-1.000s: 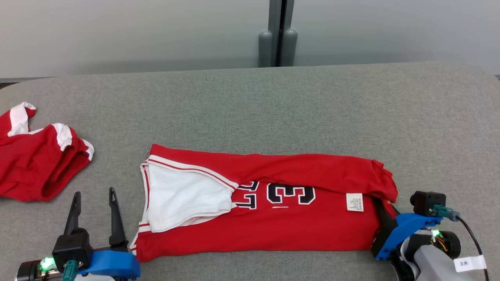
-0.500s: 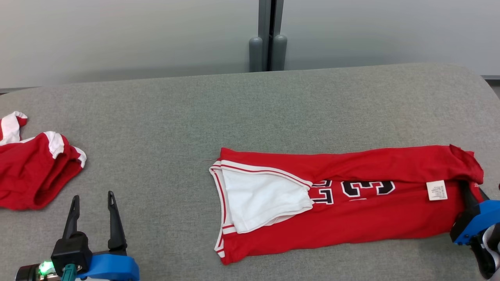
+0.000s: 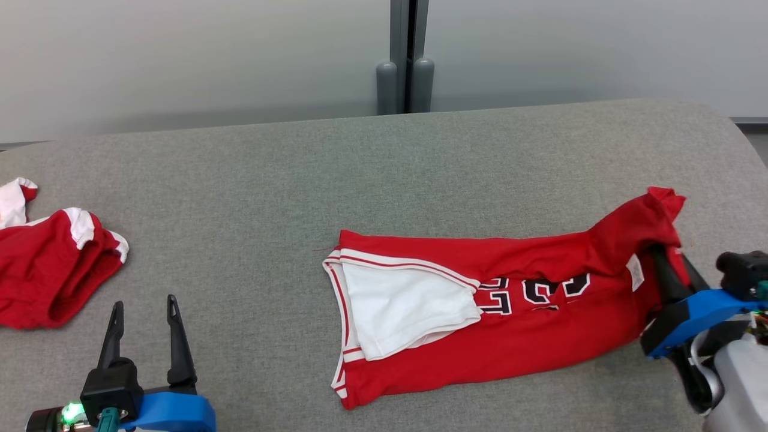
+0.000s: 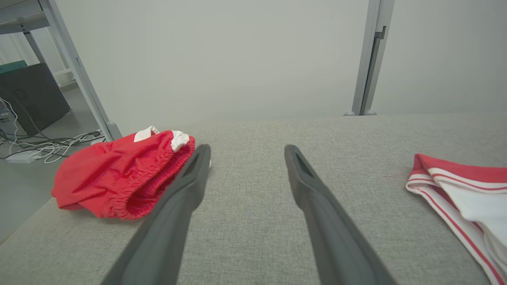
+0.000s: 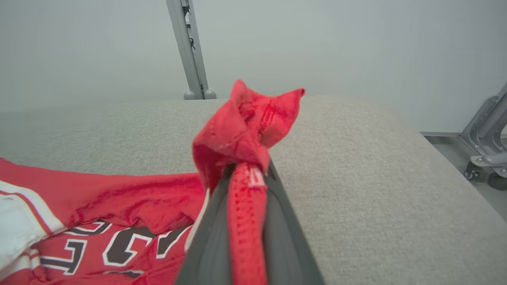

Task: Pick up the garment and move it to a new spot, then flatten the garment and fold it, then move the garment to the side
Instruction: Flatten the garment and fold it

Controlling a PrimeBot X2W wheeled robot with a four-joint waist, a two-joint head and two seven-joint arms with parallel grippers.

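We count one red jersey (image 3: 510, 360) at the right pincer (image 3: 663, 258), one bundled red pair of shorts (image 3: 48, 276) ahead and left of the left pincer (image 3: 144, 301), and one grey counter (image 3: 240, 180) beneath. That makes two garments, two pincers, two dark fingers (image 3: 174, 336) apiece.

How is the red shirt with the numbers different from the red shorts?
The jersey lies stretched out long, while the shorts sit bunched in a heap. The jersey shows black numbers and a white panel, and the shorts show no numbers. One end of the jersey is pinched and lifted by the right gripper, but nothing touches the shorts. Both are red with white trim and lie on the grey padded surface.
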